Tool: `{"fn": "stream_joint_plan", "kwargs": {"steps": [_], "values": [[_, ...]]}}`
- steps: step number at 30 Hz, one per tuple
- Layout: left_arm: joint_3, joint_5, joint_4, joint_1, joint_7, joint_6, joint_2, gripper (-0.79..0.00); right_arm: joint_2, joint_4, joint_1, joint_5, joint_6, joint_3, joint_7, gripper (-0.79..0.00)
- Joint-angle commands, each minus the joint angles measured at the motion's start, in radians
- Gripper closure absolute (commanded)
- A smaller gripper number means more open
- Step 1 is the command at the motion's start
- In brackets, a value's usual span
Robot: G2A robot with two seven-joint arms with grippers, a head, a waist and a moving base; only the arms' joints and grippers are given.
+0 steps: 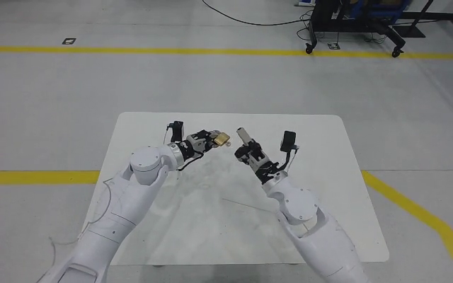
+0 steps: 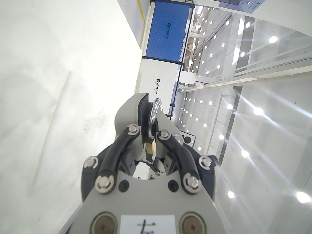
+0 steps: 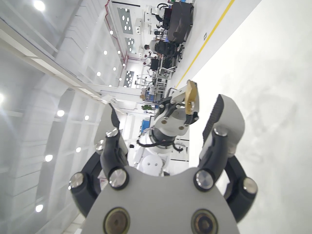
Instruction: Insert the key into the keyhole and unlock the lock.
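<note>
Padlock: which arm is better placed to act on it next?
Right, probably: the right pincer is open, empty and faces the padlock, which the left pincer clamps.

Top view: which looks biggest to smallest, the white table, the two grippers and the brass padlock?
1. white table, by far the largest.
2. left gripper and right gripper: they look about alike, so not ranked.
3. brass padlock, smallest, held in the left gripper.
</note>
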Motion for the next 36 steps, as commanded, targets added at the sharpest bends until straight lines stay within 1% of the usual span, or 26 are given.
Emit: {"fn": "stream_joint_plan", "kwargs": {"steps": [1, 2, 4, 9, 13, 17, 23, 26, 30, 33, 36], "values": [[-0.005, -0.023, 0.003, 0.003, -0.005, 0.004, -0.002, 0.000, 0.001, -0.018, -0.013, 0.040, -0.041, 0.019, 0.022, -0.382], [-0.005, -0.027, 0.006, 0.003, -0.005, 0.013, -0.003, 0.000, 0.001, -0.020, -0.018, 0.054, -0.061, 0.025, 0.040, 0.000], [-0.012, -0.068, 0.020, 0.006, -0.014, 0.048, -0.006, 0.000, 0.004, -0.020, -0.023, 0.057, -0.091, 0.035, 0.084, 0.000], [-0.020, -0.182, 0.060, 0.001, -0.064, 0.143, -0.014, 0.000, 0.002, 0.001, -0.017, 0.158, -0.133, 0.040, 0.182, 0.000], [-0.026, -0.280, 0.069, 0.006, -0.111, 0.142, -0.024, 0.000, 0.002, 0.021, -0.004, 0.156, -0.181, 0.033, 0.239, 0.000], [-0.032, -0.358, 0.088, 0.006, -0.137, 0.146, -0.033, 0.000, 0.004, 0.027, -0.004, 0.100, -0.224, 0.027, 0.261, 0.000], [-0.029, -0.340, 0.094, -0.003, -0.144, 0.152, -0.035, 0.000, 0.004, 0.058, 0.003, 0.008, -0.216, 0.008, 0.255, 0.000], [-0.030, -0.337, 0.095, -0.004, -0.148, 0.155, -0.036, 0.000, 0.004, 0.084, 0.020, -0.141, -0.189, -0.018, 0.211, 0.000], [-0.036, -0.341, 0.097, -0.004, -0.154, 0.154, -0.037, 0.000, -0.003, 0.111, 0.032, -0.180, -0.184, -0.045, 0.175, 0.000], [-0.038, -0.341, 0.096, -0.003, -0.157, 0.154, -0.037, 0.000, -0.006, 0.123, 0.038, -0.171, -0.186, -0.046, 0.159, 0.000], [-0.040, -0.325, 0.092, -0.004, -0.153, 0.142, -0.037, 0.000, -0.007, 0.107, 0.034, -0.137, -0.197, -0.032, 0.146, 0.000]]}}
